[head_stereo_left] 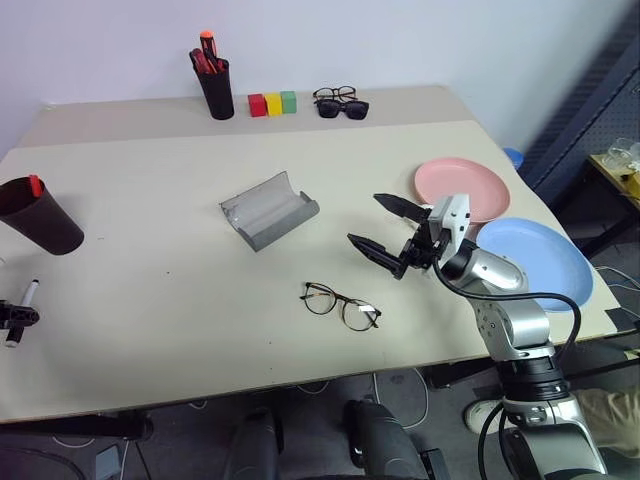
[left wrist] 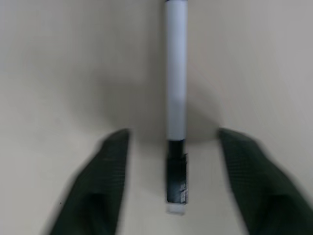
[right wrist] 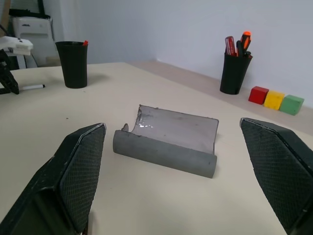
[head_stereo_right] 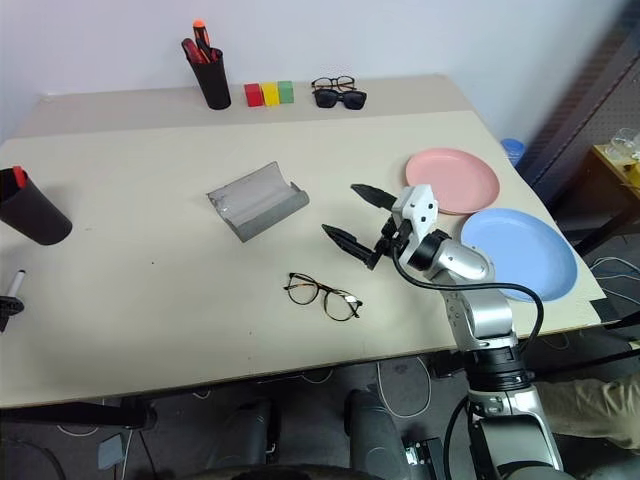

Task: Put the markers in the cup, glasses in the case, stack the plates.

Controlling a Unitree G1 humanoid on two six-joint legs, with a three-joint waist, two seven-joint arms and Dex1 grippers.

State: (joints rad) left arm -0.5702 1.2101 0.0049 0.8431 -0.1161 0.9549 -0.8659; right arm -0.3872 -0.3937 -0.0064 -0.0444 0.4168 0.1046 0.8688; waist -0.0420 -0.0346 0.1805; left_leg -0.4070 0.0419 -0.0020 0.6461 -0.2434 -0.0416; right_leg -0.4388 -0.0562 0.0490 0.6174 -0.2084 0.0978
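At the surface's left edge the left gripper (left wrist: 171, 161) is straddling the white marker (left wrist: 175, 88), jaws apart around its black cap; squeezing squarely would suit. The cup (head_stereo_left: 38, 215) is standing nearby. Mid-surface, the right gripper (head_stereo_left: 385, 232) is hovering wide open.

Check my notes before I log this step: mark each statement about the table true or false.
1. The red-capped marker is in the cup. True.
2. The plates are stacked. False: pink and blue lie side by side.
3. The glasses are inside the case. False: they lie on the table, the case open.
4. The left gripper straddles the white marker. True.
5. The right gripper holds the glasses. False: it is open, holding nothing.
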